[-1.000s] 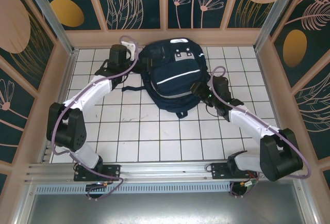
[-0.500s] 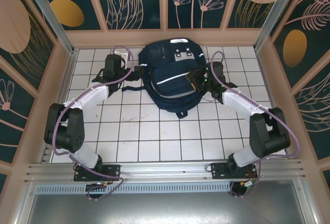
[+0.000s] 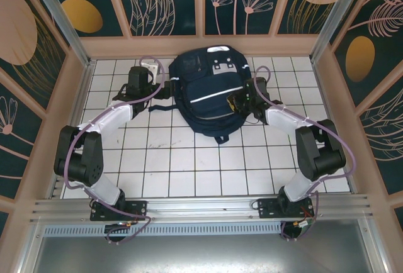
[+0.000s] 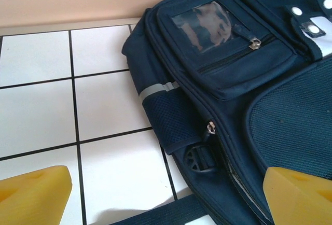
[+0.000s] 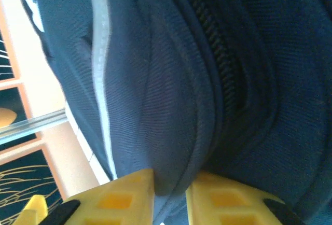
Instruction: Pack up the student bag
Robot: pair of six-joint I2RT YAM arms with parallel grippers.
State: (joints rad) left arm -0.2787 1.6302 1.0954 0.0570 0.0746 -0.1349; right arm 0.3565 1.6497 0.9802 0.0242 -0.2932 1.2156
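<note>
Backpack-packing scene, viewed from above and from both wrists. The student bag [image 3: 211, 90], dark navy with pale stripes, lay flat at the far middle of the white tiled surface [image 3: 164, 160], close to the far wall. My right fingers [image 5: 127, 196] were closed on a fold of its fabric on the bag's right side, just beside a zip [image 5: 218, 59] and a white stripe [image 5: 101, 64]. My left fingers [image 4: 33, 194] stood wide apart and held nothing, low over the tiles just left of the bag, facing its mesh side pocket [image 4: 174, 126].

I judged the step in hand to be getting hold of the bag so it could be opened. To do it well, the pinch needed to sit deep enough that the cloth would not slide out. The lift needed to be gentle rather than a tug, with the left fingers steadying the other side or finding a zip pull.

Count: one bag, two arms [image 3: 113, 116], two fingers on each.
</note>
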